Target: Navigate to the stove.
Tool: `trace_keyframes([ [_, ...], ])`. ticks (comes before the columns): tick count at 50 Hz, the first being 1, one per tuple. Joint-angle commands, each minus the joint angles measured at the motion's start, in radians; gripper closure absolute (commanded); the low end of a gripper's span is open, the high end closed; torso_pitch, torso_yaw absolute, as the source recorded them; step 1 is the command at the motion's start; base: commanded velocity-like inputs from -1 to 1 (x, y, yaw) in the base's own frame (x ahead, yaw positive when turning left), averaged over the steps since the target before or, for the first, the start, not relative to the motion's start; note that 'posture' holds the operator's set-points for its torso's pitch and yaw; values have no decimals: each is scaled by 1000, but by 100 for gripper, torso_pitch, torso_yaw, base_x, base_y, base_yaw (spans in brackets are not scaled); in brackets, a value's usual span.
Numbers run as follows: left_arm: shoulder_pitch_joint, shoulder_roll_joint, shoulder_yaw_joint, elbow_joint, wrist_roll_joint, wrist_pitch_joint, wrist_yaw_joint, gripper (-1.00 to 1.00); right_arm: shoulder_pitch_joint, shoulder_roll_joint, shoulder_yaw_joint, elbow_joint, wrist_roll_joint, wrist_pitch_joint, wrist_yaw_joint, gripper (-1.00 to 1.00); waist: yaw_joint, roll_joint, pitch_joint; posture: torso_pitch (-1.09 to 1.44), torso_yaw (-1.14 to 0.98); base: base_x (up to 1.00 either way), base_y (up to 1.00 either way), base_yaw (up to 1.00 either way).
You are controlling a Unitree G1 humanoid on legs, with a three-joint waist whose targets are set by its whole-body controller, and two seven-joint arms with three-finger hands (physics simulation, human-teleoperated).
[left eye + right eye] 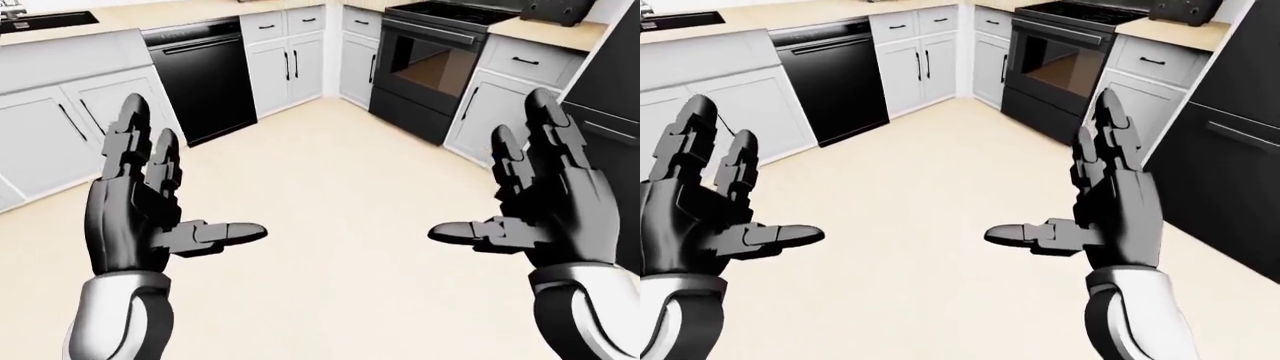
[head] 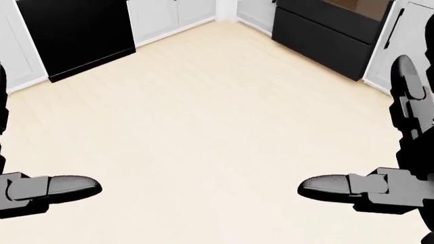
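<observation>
A: Where is the stove (image 1: 430,71)?
B: Right of centre in the left-eye view, black, set into the run of white cabinets (image 1: 290,64) along the far wall. Its oven door has a window showing a brown inside, and the cooktop sits level with the pale counter (image 1: 545,31) just right of it.
A: And on the left?
B: A black dishwasher (image 1: 205,82) under the counter, with white doors on both sides. A dark sink (image 1: 45,20) shows at the far left edge.
A: The hands?
B: Both are raised over the pale wood floor (image 1: 330,195), palms facing each other, well apart. The left hand (image 1: 135,206) has its fingers spread and straight, thumb pointing right; it grasps nothing. The right hand (image 1: 545,199) mirrors it, fingers released, thumb pointing left, also bare.
A: Anything on the near right?
B: A tall black appliance (image 1: 1235,142) fills the right edge of the right-eye view, beside a white drawer unit next to the stove.
</observation>
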Motion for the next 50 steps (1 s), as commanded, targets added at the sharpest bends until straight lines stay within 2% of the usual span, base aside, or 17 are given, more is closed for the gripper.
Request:
trace_keyframes([
  [1, -9, 1, -6, -11, -1, -30, -8, -100, -7, -13, -11, -9, 5, -26, -13, -100, -3, -4, -9, 0, 0, 16, 0, 0],
  [3, -12, 1, -2, -10, -4, -27, -6, -100, -7, -20, -12, -9, 17, -27, -22, -100, -4, -62, -24, 0, 0, 16, 0, 0],
  [4, -12, 2, -3, -17, -4, -20, -4, -100, -6, -22, -11, -9, 20, -28, -25, -100, -14, -22, -13, 0, 0, 16, 0, 0],
  [6, -11, 1, -5, -11, -1, -27, -6, -100, -6, -21, -14, -9, 22, -27, -24, -100, -17, -40, -7, 0, 0, 16, 0, 0],
  [12, -15, 0, -13, -11, 6, -23, -5, -100, -17, -19, -17, -9, 21, -16, -21, -100, -26, 7, 5, 0, 0, 16, 0, 0],
  [14, -17, 0, -12, -12, 5, -20, -5, -100, -19, -22, -19, -9, 25, -15, -25, -100, -30, 36, 7, 0, 0, 16, 0, 0],
  [16, -16, 0, -17, -11, 9, -22, -6, -100, -19, -23, -19, -9, 26, -16, -24, -100, -34, 90, -12, 0, 0, 16, 0, 0],
  [19, -16, -2, -18, -9, 12, -24, -7, -100, -19, -22, -19, -9, 26, -15, -23, -100, -21, 81, -4, 0, 0, 16, 0, 0],
  [25, -20, 0, -10, -11, 6, -17, -8, -100, -22, -25, -18, -9, 32, -13, -31, -100, -9, 31, 0, 0, 0, 16, 0, 0],
  [27, -17, 0, -11, -9, 7, -21, -9, -100, -19, -20, -16, -9, 21, -14, -23, -100, -6, 3, -1, 0, 0, 15, 0, 0],
  [29, -19, 1, -8, -7, 6, -21, -9, -100, -21, -15, -18, -9, 16, -11, -18, -100, -5, -53, -13, 0, 0, 16, 0, 0],
  [30, -19, 1, -9, -10, 5, -18, -8, -100, -20, -14, -19, -9, 16, -12, -17, -100, -11, -38, -12, 0, 0, 16, 0, 0],
  [35, -16, 0, -11, -10, 9, -21, -9, -100, -17, -15, -20, -9, 21, -15, -19, -100, -21, -19, -2, 0, 0, 15, 0, 0],
  [40, -14, -1, -7, -6, 8, -26, -10, -100, -16, -20, -19, -9, 28, -17, -27, -100, -36, 28, 9, 0, 0, 8, 0, 0],
  [42, -13, 0, -7, -2, 8, -31, -12, -100, -15, -26, -18, -9, 36, -20, -34, -100, -44, 65, -2, 0, 0, 4, 0, 0],
  [43, -14, 0, -6, -2, 7, -30, -11, -100, -14, -27, -19, -9, 39, -22, -36, -100, -39, 29, 3, 0, 0, 5, 0, 0],
  [50, -22, 3, -9, -4, 5, -21, -7, -100, -26, -33, -25, -9, 53, -11, -45, -100, -20, 3, -14, 0, 0, 4, 0, 0],
])
